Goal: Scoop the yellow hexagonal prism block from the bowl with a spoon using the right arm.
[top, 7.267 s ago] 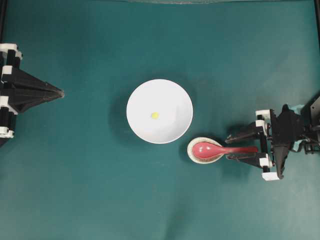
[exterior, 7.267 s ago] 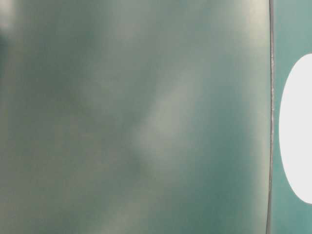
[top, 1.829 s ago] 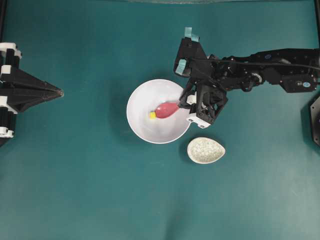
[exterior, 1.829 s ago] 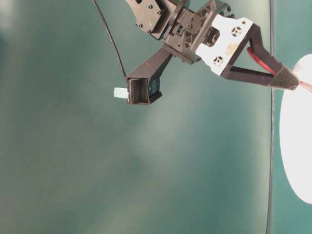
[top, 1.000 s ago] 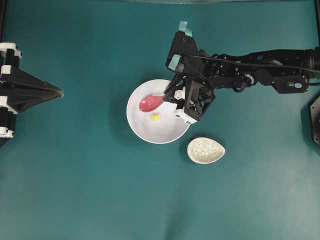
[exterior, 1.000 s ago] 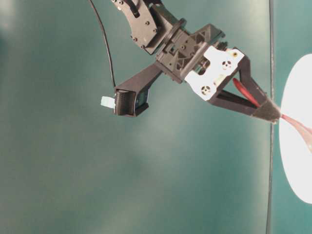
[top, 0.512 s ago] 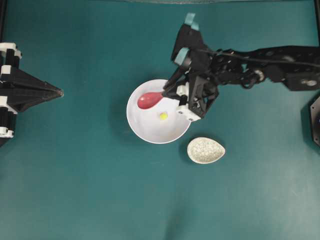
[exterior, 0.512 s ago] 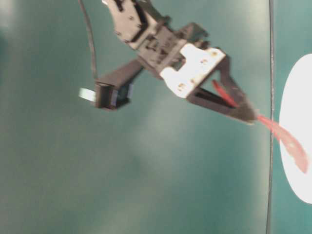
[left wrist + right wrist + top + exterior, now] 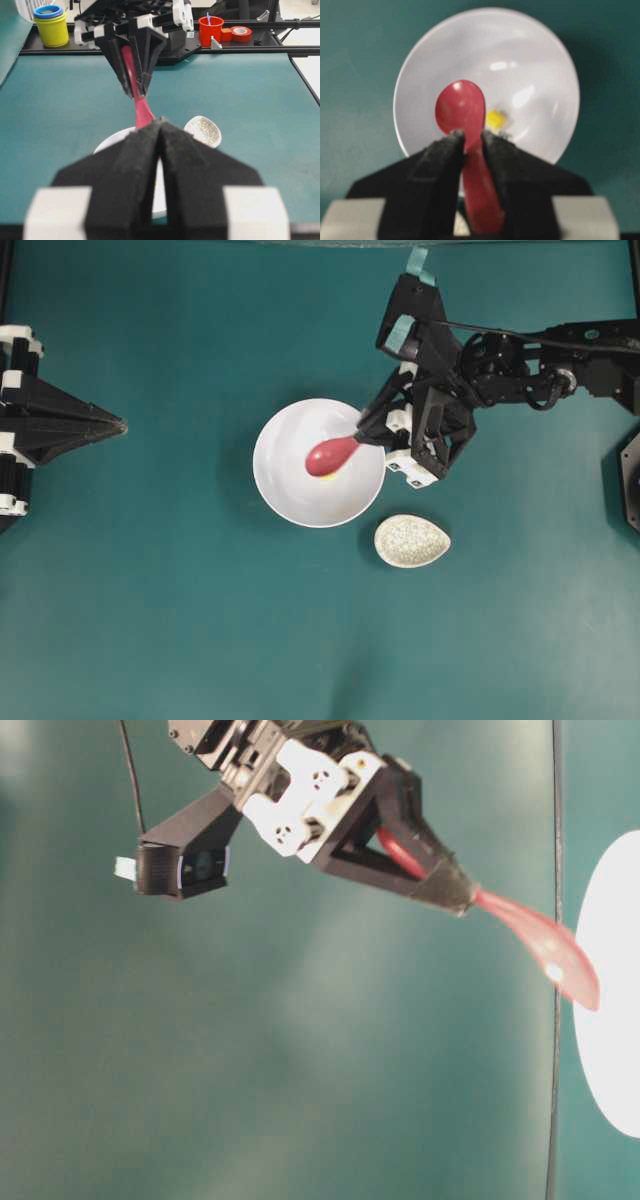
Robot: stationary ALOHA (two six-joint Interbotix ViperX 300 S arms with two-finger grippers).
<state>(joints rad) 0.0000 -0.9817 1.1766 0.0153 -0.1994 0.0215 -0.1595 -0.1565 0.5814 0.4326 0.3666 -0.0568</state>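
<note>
Over the table, seen from above, the right arm (image 9: 520, 365) reaches in from 3 o'clock and its gripper (image 9: 372, 432) pinches the handle of the spoon (image 9: 331, 454) at the bowl's (image 9: 290, 495) 2 o'clock rim. That seems to be why the scoop lies out over the middle of the bowl: it can drop onto the block from there. Only a sliver of yellow shows at the scoop's lower edge, so the block is largely hidden in this view. A speckled dish (image 9: 412, 540) sits just outside the bowl at 5 o'clock. The left arm (image 9: 45, 425) rests well away at 9 o'clock.

From table level, the 2 jaws clamp the red handle and the glossy scoop tilts toward the white bowl at the picture's 3 o'clock edge, apparently so its lip meets the floor first. The block cannot be seen here.

From the left wrist, the left gripper (image 9: 159, 131) is pressed together, holding nothing, and parked facing the bowl.

From the right wrist, the block (image 9: 495, 119) is a tiny bright yellow lump on the bowl floor, just beside the scoop at its 4 o'clock, outside it, so in my judgement it is not yet scooped. Its hexagonal shape is too small and blurred to make out.
</note>
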